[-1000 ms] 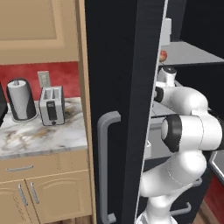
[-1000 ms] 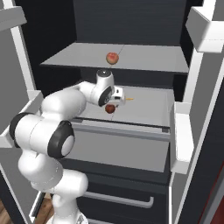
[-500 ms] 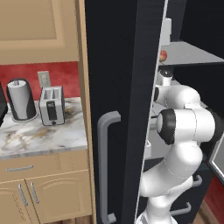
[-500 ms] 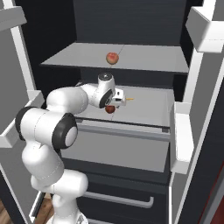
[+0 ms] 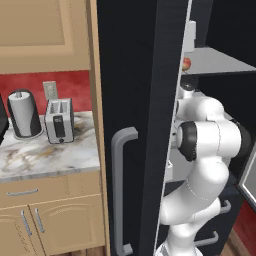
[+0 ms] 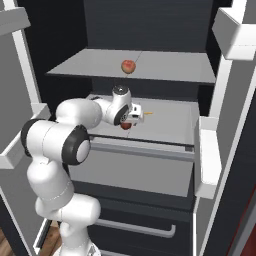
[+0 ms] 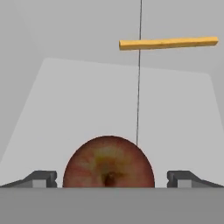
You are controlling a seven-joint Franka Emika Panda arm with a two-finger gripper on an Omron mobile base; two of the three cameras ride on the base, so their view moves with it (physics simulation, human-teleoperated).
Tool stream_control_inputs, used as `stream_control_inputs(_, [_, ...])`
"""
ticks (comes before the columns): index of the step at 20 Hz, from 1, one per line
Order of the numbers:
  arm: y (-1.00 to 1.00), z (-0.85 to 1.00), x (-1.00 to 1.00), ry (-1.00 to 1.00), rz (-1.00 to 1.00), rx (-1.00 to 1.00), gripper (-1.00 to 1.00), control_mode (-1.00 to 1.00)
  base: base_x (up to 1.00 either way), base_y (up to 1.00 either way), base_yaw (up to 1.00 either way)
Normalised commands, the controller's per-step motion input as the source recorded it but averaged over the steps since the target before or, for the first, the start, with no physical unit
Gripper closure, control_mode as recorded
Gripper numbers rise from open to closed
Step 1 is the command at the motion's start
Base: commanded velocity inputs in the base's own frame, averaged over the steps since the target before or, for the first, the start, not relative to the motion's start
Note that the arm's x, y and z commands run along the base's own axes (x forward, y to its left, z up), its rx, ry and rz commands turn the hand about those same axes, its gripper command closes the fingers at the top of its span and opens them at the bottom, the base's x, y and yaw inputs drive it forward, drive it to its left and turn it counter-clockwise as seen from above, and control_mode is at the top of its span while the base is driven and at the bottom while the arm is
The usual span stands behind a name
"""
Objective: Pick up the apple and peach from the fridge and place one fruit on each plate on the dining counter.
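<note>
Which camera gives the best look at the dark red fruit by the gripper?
The hand view: the dark red fruit sits large between the fingertips. The right base view shows it small under the gripper; in the left base view I can't make it out.

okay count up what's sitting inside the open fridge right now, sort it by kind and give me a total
Peach on the upper shelf: 1
Apple between the gripper's fingertips, over the lower shelf: 1
Thin orange stick lying on the lower shelf: 1
Total: 3
</note>
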Motion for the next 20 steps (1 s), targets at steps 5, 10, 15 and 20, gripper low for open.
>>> stream_control_inputs(5, [0.0,-0.09,0.14,0.05,0.0,0.0,-1.0,-1.0,0.0,0.0,0.0])
stream_control_inputs(10, [0.0,-0.21,0.0,0.1,0.0,0.0,-1.0,-1.0,0.0,0.0,0.0])
stream_control_inputs(15, [0.0,-0.09,0.0,0.0,0.0,0.0,-1.0,-1.0,0.0,0.0,0.0])
stream_control_inputs(20, [0.0,-0.09,-0.01,0.0,0.0,0.0,1.0,-1.0,0.0,0.0,0.0])
